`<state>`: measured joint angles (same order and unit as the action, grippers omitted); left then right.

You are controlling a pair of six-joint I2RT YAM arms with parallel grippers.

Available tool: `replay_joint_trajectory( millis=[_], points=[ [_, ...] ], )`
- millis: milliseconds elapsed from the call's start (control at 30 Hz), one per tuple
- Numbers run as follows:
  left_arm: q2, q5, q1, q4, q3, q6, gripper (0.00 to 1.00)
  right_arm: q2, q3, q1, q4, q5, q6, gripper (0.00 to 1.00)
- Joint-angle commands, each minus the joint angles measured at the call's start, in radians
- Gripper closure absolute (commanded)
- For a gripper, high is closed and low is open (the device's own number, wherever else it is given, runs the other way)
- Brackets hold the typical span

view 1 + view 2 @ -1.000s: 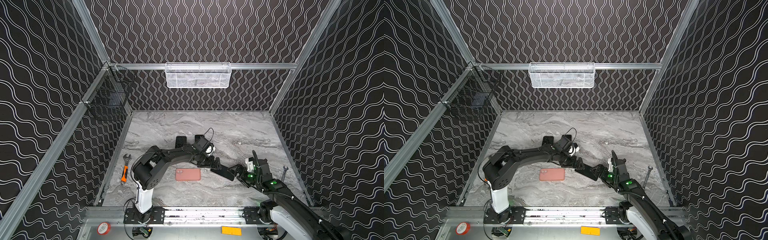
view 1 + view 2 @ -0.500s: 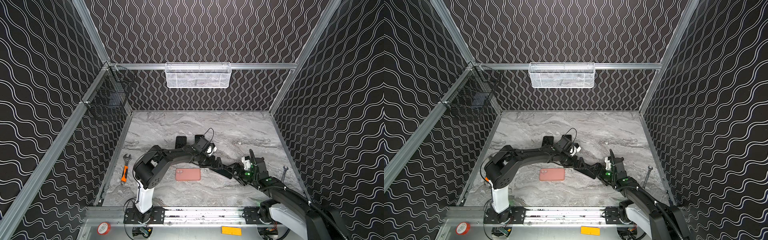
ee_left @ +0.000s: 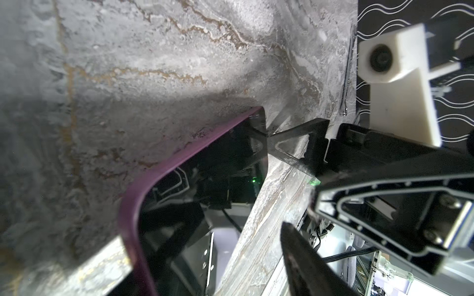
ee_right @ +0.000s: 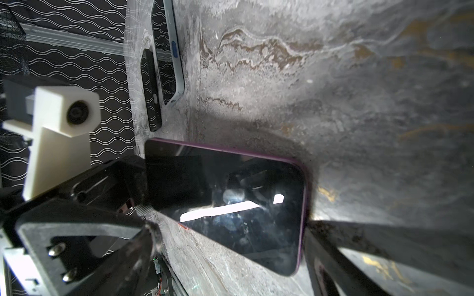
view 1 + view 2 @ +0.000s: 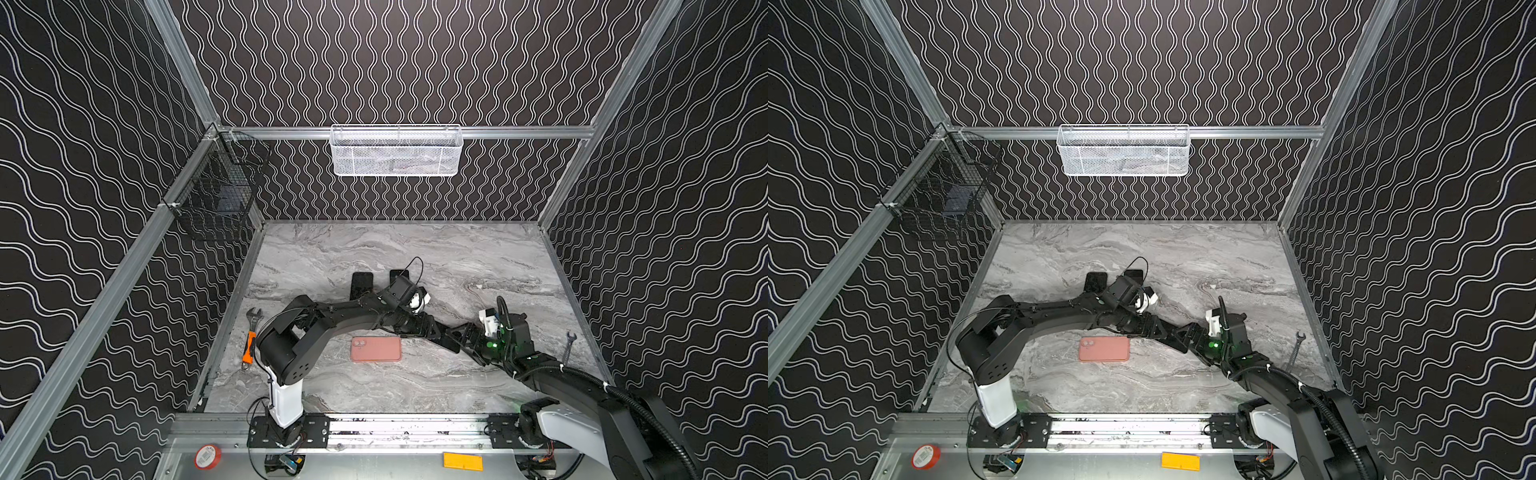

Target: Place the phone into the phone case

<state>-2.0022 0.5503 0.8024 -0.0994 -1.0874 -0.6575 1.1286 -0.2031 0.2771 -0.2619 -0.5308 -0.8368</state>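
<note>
The phone [image 4: 230,192], black screen with a purple rim, sits tilted off the marble between my two grippers, which meet right of centre. My left gripper [image 5: 445,337] [image 3: 205,269] straddles one end of it. Its jaws are partly drawn in, and marble still shows between the screen [image 3: 205,179] and the far finger [image 3: 302,256]. My right gripper [image 5: 471,340] [image 4: 230,256] is open wide, with one finger [image 4: 333,256] against the phone's other short end. The salmon-pink phone case [image 5: 376,349] [image 5: 1104,349] lies flat, camera hole to the left, just in front of the left forearm.
Two other dark phones [image 5: 361,284] [image 5: 400,275] lie behind the left arm. An orange-handled wrench [image 5: 250,343] rests by the left wall and a spanner [image 5: 567,347] by the right wall. A white basket [image 5: 397,150] and a black wire basket [image 5: 216,199] hang on the walls.
My right gripper has slid left, up to the phone and the left gripper. The left jaws have narrowed around the phone's end. The case has not moved.
</note>
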Motion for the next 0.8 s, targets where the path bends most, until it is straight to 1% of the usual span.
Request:
replay_joint_trajectory(
  millis=[0,233,400,467,600,667,767],
  points=[
    [0.025,0.009,0.0,0.08,0.014,-0.032,0.43,0.024,0.012,-0.001,0.143,0.063,0.011,0.05],
    [0.048,0.007,0.0,0.123,0.04,-0.058,0.58,0.061,0.014,-0.002,0.113,0.058,0.011,0.06],
    [0.044,0.004,0.001,0.128,0.043,-0.065,0.76,0.074,0.022,-0.002,0.097,0.055,0.011,0.06],
    [0.041,-0.001,0.001,0.125,0.042,-0.065,0.85,0.077,0.023,-0.002,0.093,0.055,0.012,0.06],
    [0.038,-0.01,0.0,0.116,0.042,-0.061,0.95,0.076,0.024,-0.003,0.093,0.058,0.016,0.06],
    [0.041,-0.015,0.001,0.109,0.044,-0.059,1.0,0.073,0.022,-0.004,0.097,0.059,0.017,0.06],
    [0.05,-0.027,0.0,0.1,0.049,-0.056,1.0,0.056,0.016,-0.004,0.108,0.059,0.024,0.06]
  ],
)
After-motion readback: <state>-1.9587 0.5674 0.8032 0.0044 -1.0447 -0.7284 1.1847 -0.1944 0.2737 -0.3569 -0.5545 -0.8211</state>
